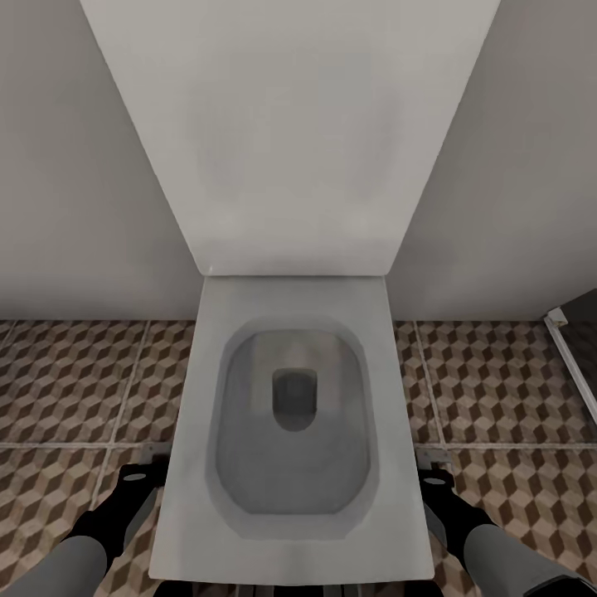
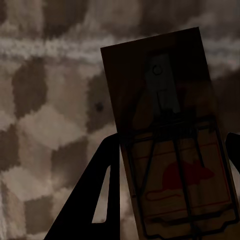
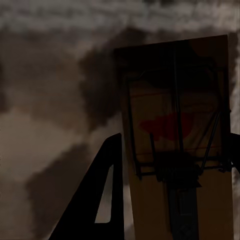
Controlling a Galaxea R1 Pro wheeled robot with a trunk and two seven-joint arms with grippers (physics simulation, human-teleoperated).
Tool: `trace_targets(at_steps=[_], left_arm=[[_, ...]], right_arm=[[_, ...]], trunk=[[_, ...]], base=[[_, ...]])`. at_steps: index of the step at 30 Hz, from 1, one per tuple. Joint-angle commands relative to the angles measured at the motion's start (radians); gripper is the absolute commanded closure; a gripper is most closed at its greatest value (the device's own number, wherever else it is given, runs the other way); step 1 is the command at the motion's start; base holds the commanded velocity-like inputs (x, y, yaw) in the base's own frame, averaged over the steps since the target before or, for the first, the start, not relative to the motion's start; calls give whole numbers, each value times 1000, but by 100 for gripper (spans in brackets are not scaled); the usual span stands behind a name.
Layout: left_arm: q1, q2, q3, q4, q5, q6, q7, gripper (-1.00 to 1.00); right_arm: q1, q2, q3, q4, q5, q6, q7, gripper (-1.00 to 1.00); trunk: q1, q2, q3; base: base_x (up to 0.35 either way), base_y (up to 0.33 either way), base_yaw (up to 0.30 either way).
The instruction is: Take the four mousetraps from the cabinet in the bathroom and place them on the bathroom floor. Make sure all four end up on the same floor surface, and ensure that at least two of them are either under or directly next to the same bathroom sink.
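I hold one mousetrap in each hand. In the left wrist view a brown wooden mousetrap [image 2: 165,135] with dark wire and a red mouse print sits between my dark fingers [image 2: 95,200], above the cube-patterned bathroom floor [image 2: 45,130]. The right wrist view has a second mousetrap [image 3: 175,130] clamped beside a dark finger [image 3: 100,200], over blurred floor. From the head camera, my left gripper [image 1: 137,481] and right gripper [image 1: 435,481] hang low on either side of a toilet. The cabinet and the sink are out of view.
A white toilet [image 1: 290,414] with its lid raised stands straight ahead against a grey wall [image 1: 75,166]. Patterned floor tiles [image 1: 75,381] stretch to both sides of it. A dark shower edge with a pale frame [image 1: 572,356] lies at the right.
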Motion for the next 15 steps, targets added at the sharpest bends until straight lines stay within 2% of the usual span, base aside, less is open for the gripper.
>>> trace_targets(at_steps=[1,15], left_arm=[[0,0,-3,-2,3,6,6,100],[0,0,-3,1,3,6,6,100]], right_arm=[[0,-1,8,-3,-6,7,-3,100],[0,0,6,-2,-7,8,4,100]], trunk=[[0,0,-1],[0,0,-1]], base=[[1,0,0],[0,0,0]])
